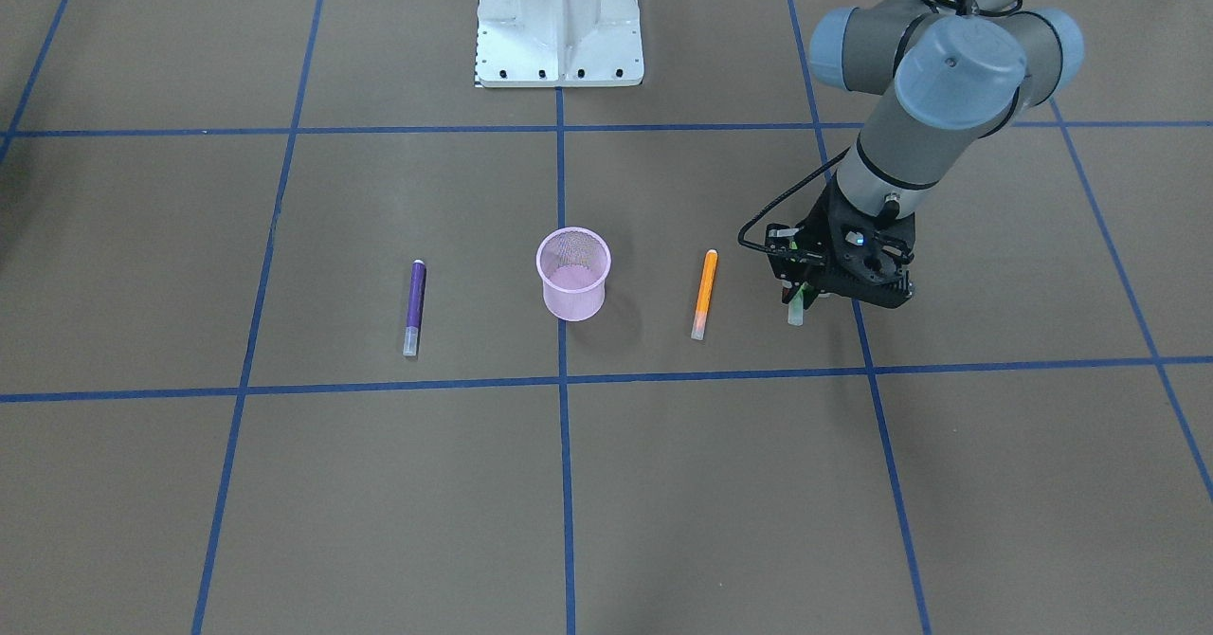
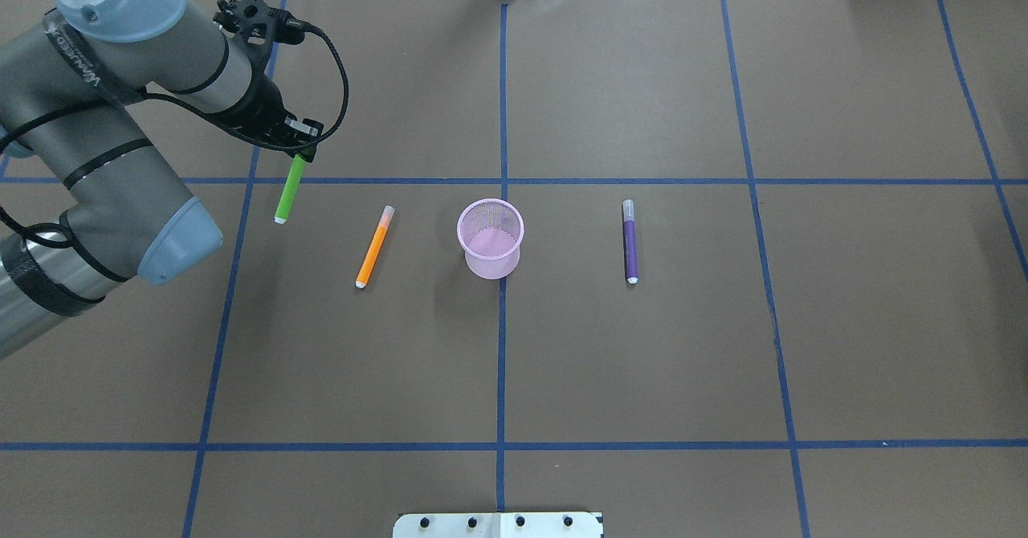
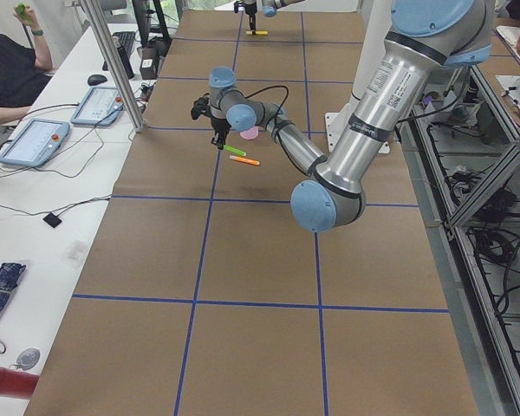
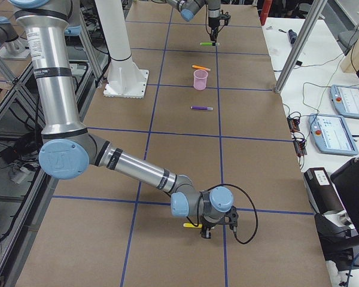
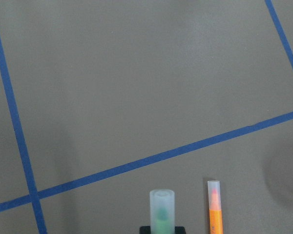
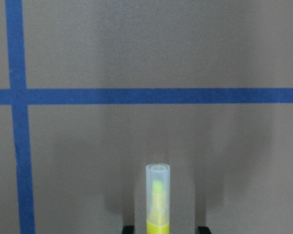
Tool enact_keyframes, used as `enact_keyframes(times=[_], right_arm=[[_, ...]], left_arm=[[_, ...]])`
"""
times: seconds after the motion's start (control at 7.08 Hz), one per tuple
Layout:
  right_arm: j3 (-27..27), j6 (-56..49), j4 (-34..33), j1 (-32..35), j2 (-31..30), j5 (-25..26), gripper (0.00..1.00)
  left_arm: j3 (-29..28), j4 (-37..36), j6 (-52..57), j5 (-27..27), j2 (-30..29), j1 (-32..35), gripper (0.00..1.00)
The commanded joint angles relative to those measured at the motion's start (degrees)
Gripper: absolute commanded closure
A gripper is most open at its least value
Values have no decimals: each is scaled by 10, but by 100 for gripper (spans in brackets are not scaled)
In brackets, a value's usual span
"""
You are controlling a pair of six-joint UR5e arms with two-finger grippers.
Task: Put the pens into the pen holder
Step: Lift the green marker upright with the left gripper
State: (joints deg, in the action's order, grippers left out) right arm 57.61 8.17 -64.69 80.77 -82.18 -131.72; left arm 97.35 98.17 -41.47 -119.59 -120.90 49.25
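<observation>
Left gripper (image 2: 301, 151) is clamped near green pen's (image 2: 288, 191) cap end by the table's left edge, probably so it hangs for dropping into pen holder (image 2: 491, 262) mid-table between orange pen (image 2: 374, 246) and purple pen (image 2: 630, 241), while right gripper (image 4: 206, 232) jaws seem apart, straddling yellow pen (image 6: 157, 204) near the right edge.

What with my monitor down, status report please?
Left gripper jaws shut on green pen. Right gripper jaws open astride yellow pen. Orange pen, purple pen on table; pen holder empty. Nothing blocking.
</observation>
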Motion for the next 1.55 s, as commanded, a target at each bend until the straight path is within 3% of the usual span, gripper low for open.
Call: enact_keyframes(times=[0.0,0.14,0.57,1.13,1.41], right_arm=[[0,0,0,0,0,0,46],[0,0,0,0,0,1,47],[0,-1,0,0,0,1,68],[0,0,0,0,0,1,68],[0,0,-1,0,-1,1,100]], left_arm=[[-13,0,-31,20,-34,-4,100],[-21,0,-32,21,-42,-4,100],[-27,1,-31,21,-46,-5,100],[-28,0,-32,21,-49,-5,100],[-28,1,-32,20,-50,-5,100]])
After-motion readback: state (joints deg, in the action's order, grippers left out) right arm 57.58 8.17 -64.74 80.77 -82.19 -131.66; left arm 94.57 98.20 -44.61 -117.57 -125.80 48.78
